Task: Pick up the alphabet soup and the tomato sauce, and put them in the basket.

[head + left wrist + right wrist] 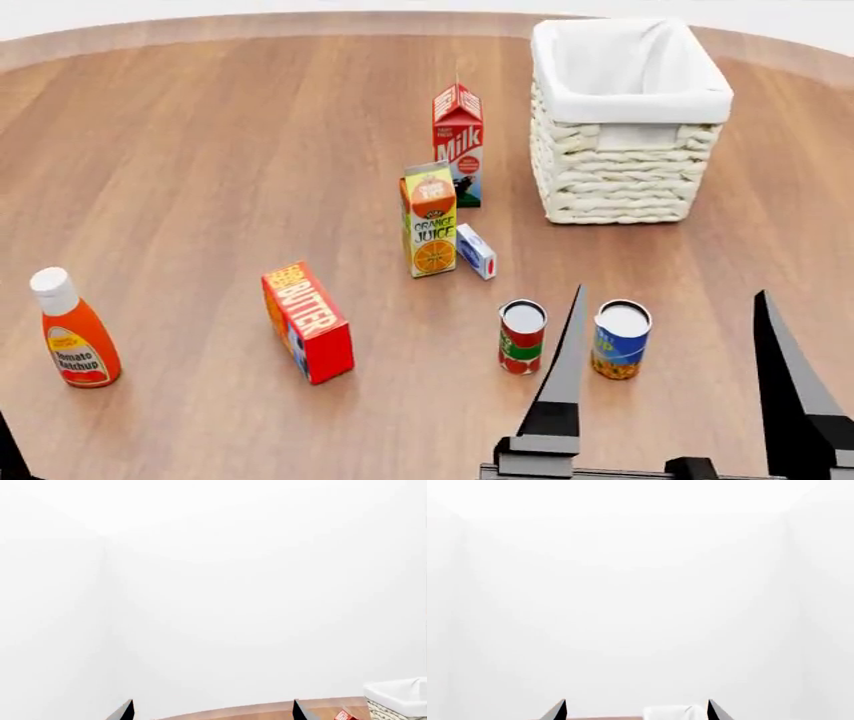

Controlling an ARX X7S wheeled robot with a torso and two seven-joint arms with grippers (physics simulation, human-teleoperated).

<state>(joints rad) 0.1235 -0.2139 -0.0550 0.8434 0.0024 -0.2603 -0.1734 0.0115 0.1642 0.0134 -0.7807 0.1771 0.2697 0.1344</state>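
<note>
The alphabet soup [621, 340], a blue can with a silver top, stands upright on the wooden table. The tomato sauce [522, 337], a red and green can, stands just left of it. The basket [627, 170], cream wicker with white lining, stands at the back right; its corner shows in the left wrist view [397, 700] and its lining in the right wrist view [670, 713]. My right gripper [674, 300] is open and empty, raised at the near edge, its fingertips framing the soup in the head view. My left gripper [212, 709] is open and empty; only a sliver shows at the head view's lower left.
A milk carton [458, 143], an orange juice carton [430, 220] and a small white box [475, 251] stand in the middle. A butter box [307, 322] and a ketchup bottle [74, 330] stand at the left. A red object [344, 715] shows beside the basket in the left wrist view.
</note>
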